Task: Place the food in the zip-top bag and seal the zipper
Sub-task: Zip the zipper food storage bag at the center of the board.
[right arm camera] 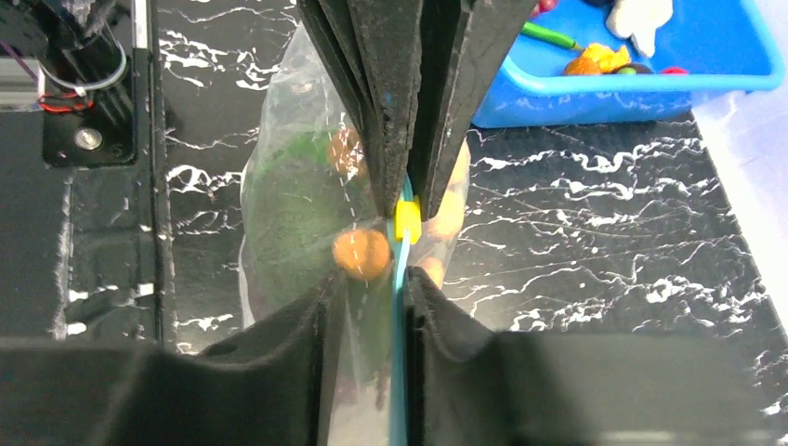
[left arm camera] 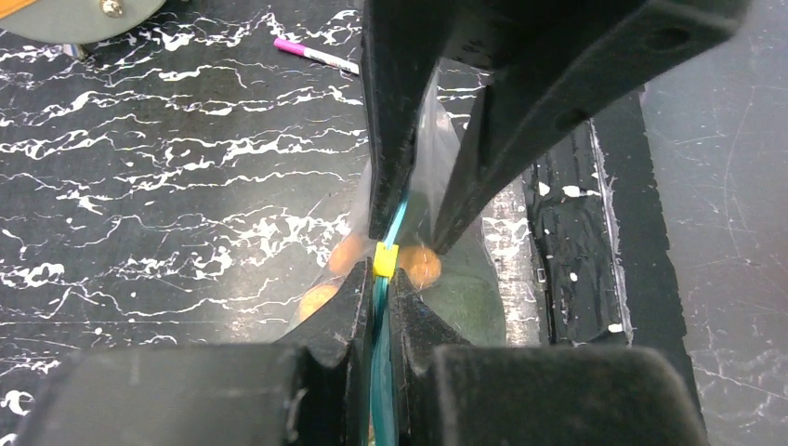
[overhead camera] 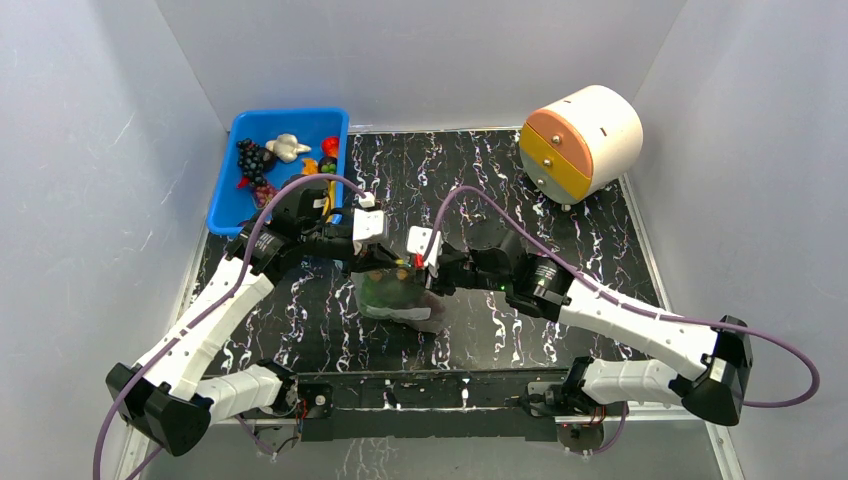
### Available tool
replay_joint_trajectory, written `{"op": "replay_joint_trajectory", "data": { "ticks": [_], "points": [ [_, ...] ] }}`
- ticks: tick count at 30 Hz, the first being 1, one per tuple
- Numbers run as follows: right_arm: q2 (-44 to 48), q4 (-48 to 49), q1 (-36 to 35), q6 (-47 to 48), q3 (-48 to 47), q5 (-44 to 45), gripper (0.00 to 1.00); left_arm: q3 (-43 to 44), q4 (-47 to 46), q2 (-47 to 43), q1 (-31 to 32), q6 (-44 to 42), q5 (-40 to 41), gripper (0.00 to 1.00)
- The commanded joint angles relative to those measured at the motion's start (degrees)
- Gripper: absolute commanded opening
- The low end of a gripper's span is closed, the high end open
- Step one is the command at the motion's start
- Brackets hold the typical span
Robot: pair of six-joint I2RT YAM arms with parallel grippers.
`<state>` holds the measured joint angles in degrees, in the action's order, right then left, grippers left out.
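Note:
The clear zip-top bag point(overhead camera: 398, 303) hangs between both grippers above the middle of the table. Inside it are a green lettuce head point(right arm camera: 283, 209) and small orange-brown pieces point(right arm camera: 362, 252). My left gripper point(left arm camera: 379, 279) is shut on the teal-blue zipper point(left arm camera: 383, 358), its tips right behind a yellow slider point(left arm camera: 385, 260). My right gripper point(right arm camera: 369, 286) faces it from the other side. Its jaws stand apart around the bag's mouth, with the zipper point(right arm camera: 400, 372) lying against one finger. In the top view the left gripper point(overhead camera: 385, 262) and the right gripper point(overhead camera: 420, 268) almost touch. A dark purple grape bunch point(overhead camera: 253, 161) lies in the bin.
A rigid blue bin point(overhead camera: 224, 196) with several toy foods stands at the back left and also shows in the right wrist view point(right arm camera: 632, 93). A white cylinder with an orange and yellow face point(overhead camera: 585, 135) stands at the back right. A pink-capped marker point(left arm camera: 316, 54) lies on the black marbled table.

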<state>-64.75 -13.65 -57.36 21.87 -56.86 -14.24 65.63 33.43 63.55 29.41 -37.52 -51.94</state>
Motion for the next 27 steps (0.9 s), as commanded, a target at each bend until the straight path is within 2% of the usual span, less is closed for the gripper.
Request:
{"op": "replay_joint_trajectory", "data": {
  "ticks": [1, 2, 3, 9, 17, 22, 27],
  "points": [
    [0.2, 1.5, 0.0, 1.5, -2.5, -1.3, 0.1, 0.2, -2.8, -2.3, -0.2, -0.9, -4.8, 0.0],
    [1.2, 1.5, 0.0, 1.6, -2.0, 0.2, 0.0, 0.2, -2.6, -2.2, -0.2, -1.0, -4.8, 0.0],
    [1.7, 1.5, 0.0, 1.8, -1.5, 1.3, 0.0, 0.3, -2.3, -2.1, -0.1, -1.2, -4.7, 0.0],
    [8.5, 1.3, 0.1, 1.3, 1.9, 6.7, 0.0, 2.9, 2.0, -0.9, -0.1, -3.7, -1.0, 0.0],
    [9.5, -4.7, 0.8, -0.7, 3.0, 12.5, 0.0, 2.0, 1.9, -1.8, -0.1, -2.1, 2.9, 0.0],
    [11.6, -3.8, 1.7, -1.5, 4.3, 17.2, 0.0, 2.1, 4.2, -1.7, -0.1, -3.1, 6.2, 0.0],
    [15.4, -1.9, 3.6, -2.0, 5.4, 19.7, 0.0, 2.3, 1.9, -2.0, -0.1, -0.4, 3.8, 0.0]
  ]
}}
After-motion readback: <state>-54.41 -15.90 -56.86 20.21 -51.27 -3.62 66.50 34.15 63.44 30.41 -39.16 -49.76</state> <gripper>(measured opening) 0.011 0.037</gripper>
